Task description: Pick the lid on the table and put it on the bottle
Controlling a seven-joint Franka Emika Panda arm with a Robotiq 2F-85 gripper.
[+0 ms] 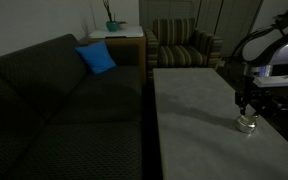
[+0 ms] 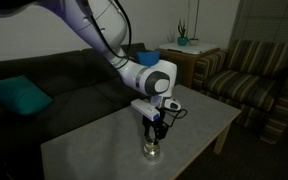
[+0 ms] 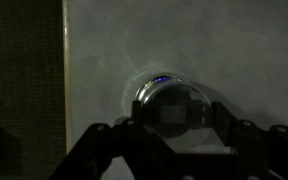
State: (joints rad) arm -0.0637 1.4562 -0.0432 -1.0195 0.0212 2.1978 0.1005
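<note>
My gripper (image 3: 174, 118) hangs straight above the bottle, over the right part of the pale table. In the wrist view its two dark fingers press against both sides of a round dark disc, the lid (image 3: 172, 96), which fills the gap between them. The bottle itself is hidden under the lid in that view. In both exterior views the bottle (image 1: 247, 124) (image 2: 152, 151) stands upright on the table as a short, squat, glassy container, directly beneath the fingertips (image 1: 246, 104) (image 2: 154, 131). No loose lid lies on the table.
The long pale table (image 1: 199, 120) (image 2: 94, 145) stands in front of a dark sofa (image 1: 54, 110) with a blue cushion (image 1: 96, 58). A striped armchair (image 1: 184, 45) and a side table with a plant (image 1: 114, 28) stand at the back. The room is dim.
</note>
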